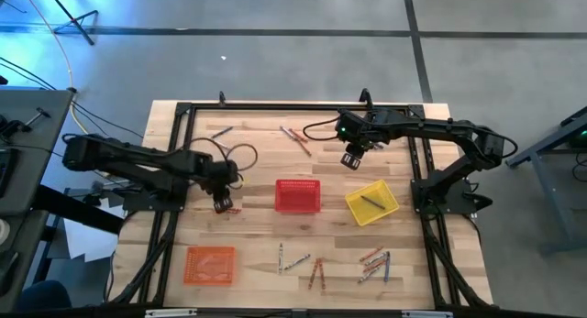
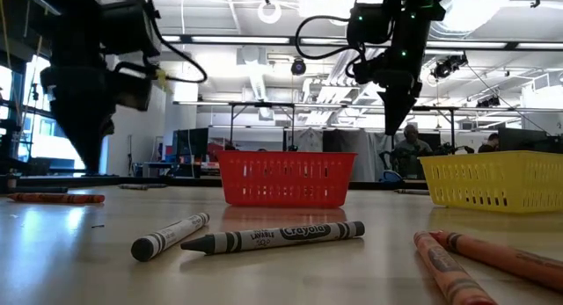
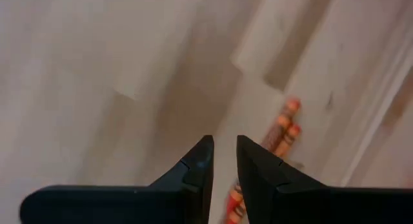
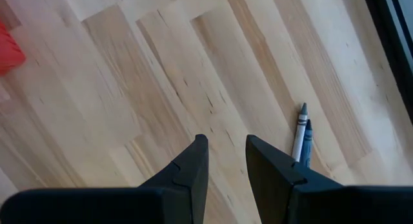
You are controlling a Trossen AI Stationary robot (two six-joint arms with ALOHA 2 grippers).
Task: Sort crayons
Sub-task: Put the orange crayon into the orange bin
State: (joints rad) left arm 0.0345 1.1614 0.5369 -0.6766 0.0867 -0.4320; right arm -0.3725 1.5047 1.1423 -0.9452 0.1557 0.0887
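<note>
High view: left hand [image 1: 223, 206] hovered just over red crayons [image 1: 231, 209] on the counter [image 1: 257, 176], left of the red basket [image 1: 298, 196]; right hand [image 1: 351, 161] was farther off.

Left wrist view: fingers [image 3: 200, 161] slightly apart, empty; orange-red crayons [image 3: 282, 129] lay just beside, lengthwise roughly along the fingers.

Right wrist view: fingers [image 4: 193, 161] apart, empty; grey and blue crayons [image 4: 302, 138] nearby.

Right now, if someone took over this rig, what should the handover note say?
Left gripper: open, empty, above red-orange crayons left of the red basket.
Right gripper: open, empty, over bare table behind the baskets.
Done: one dark crayon lies in the yellow basket.
Left: loose crayons along the near edge, a few near the far edge; the orange basket looks unfilled.
</note>
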